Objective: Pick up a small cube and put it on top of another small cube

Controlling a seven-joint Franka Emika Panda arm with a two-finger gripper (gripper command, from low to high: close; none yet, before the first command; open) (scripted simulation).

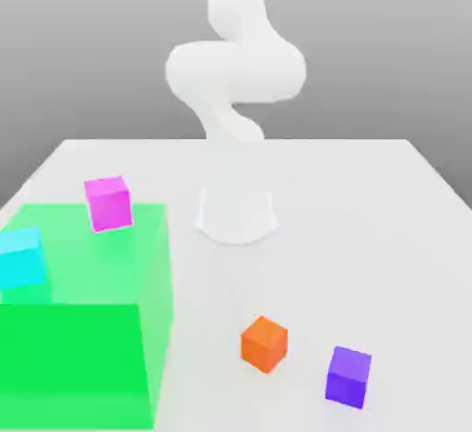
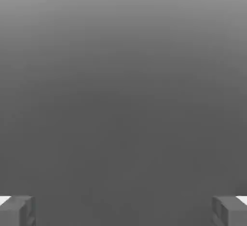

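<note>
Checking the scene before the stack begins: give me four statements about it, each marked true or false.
1. The purple cube rests on the orange cube. False: they sit apart on the table.
2. In the exterior view, the orange cube lies left of the purple one. True.
3. The fingers are shut on a cube. False: they stand wide apart with nothing between them.
4. The magenta cube and cyan cube are by the green box. True.
</note>
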